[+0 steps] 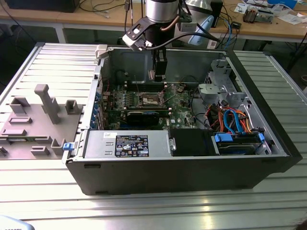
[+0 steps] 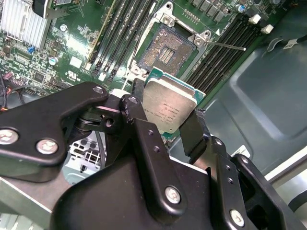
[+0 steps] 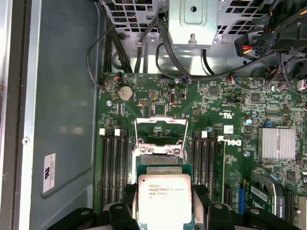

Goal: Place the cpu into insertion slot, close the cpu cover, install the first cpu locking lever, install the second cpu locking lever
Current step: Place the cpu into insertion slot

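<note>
My gripper (image 2: 168, 109) is shut on the cpu (image 2: 169, 106), a flat square chip with a silvery top and green edge, its black fingers (image 2: 194, 132) pressing on two opposite sides. In the first wrist view the cpu (image 3: 164, 199) hangs above the green motherboard, close to the insertion slot. That insertion slot (image 2: 165, 48) lies bare, with a dark centre and a metal rim. The cpu cover (image 3: 161, 120) stands swung open as a thin silvery frame. A thin wire lever (image 2: 228, 46) juts out beside the socket. In the exterior view the gripper (image 1: 159, 76) reaches down into the open computer case above the insertion slot (image 1: 149, 99).
Long black memory slots (image 3: 113, 167) flank the socket on both sides. A finned heatsink (image 3: 277, 143) and cables (image 3: 144, 52) sit nearby. The case (image 1: 192, 167) holds a power supply (image 1: 124, 143) and a drive bay (image 1: 237, 139). A grey fixture (image 1: 38, 120) lies at the exterior view's left.
</note>
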